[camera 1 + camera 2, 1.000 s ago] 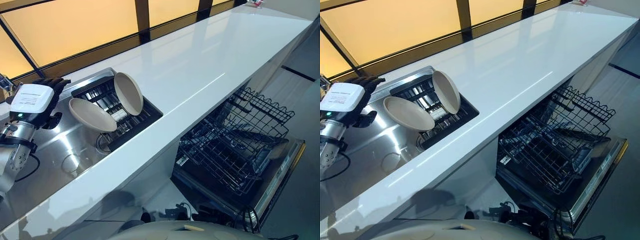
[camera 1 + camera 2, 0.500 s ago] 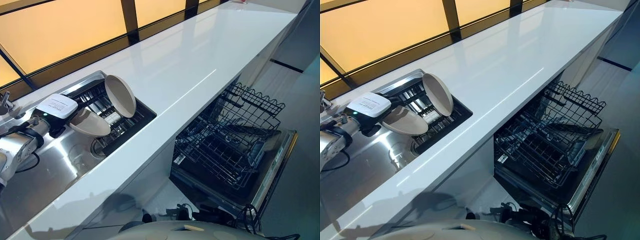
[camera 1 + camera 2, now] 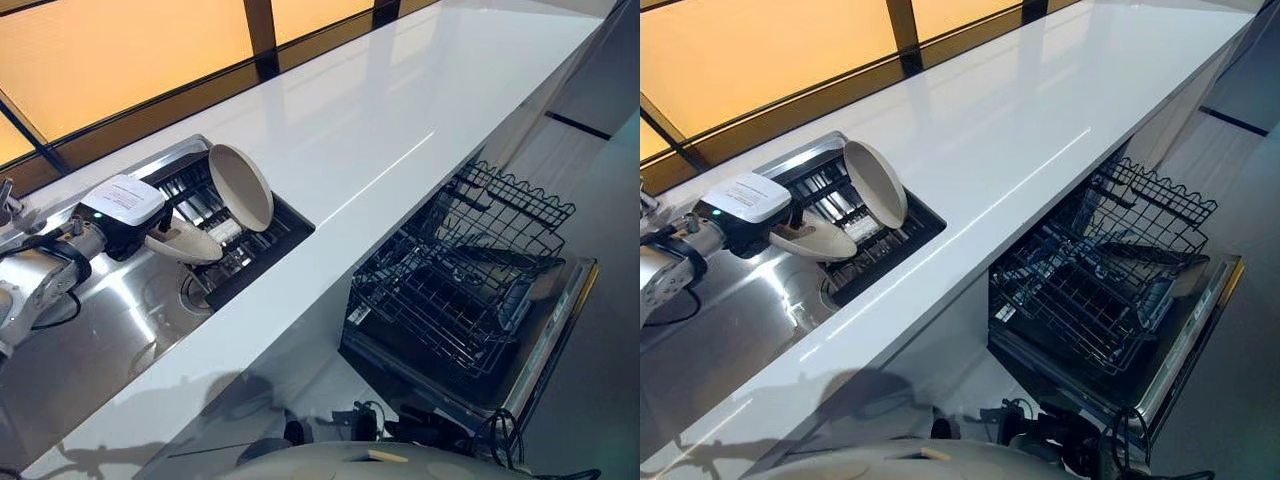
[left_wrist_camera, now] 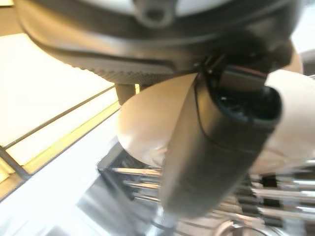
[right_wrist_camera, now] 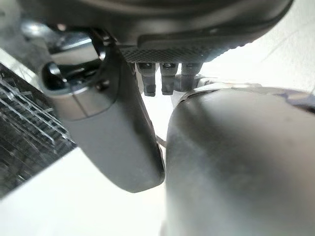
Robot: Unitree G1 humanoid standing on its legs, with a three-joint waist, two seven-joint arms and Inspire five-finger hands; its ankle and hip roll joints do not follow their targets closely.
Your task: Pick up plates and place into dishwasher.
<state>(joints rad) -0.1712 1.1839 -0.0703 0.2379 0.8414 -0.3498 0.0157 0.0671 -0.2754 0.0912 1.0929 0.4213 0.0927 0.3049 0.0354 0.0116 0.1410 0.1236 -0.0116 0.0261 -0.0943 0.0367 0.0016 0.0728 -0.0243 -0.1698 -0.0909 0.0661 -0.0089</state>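
Note:
Two beige plates stand in a black dish rack [image 3: 265,236] set in the steel sink [image 3: 95,335]. The far plate [image 3: 241,186] is upright on its edge. The near plate [image 3: 188,243] leans low over the rack, and my left hand [image 3: 124,211] is on its left side. In the left wrist view my thumb [image 4: 216,147] lies across that plate's face [image 4: 147,123]; the fingers are hidden behind it. The dishwasher's wire rack [image 3: 465,265] is pulled out below the counter at the right. My right hand [image 5: 113,128] hangs idle with its thumb straight.
A long white counter [image 3: 390,110] runs from the sink to the far right. The dishwasher door [image 3: 560,335] lies open under the rack, over the floor. A window frame [image 3: 150,100] borders the counter's back edge.
My left hand moved right from the sink's left edge onto the near plate, which now lies lower and flatter. The camera also shifted a little.

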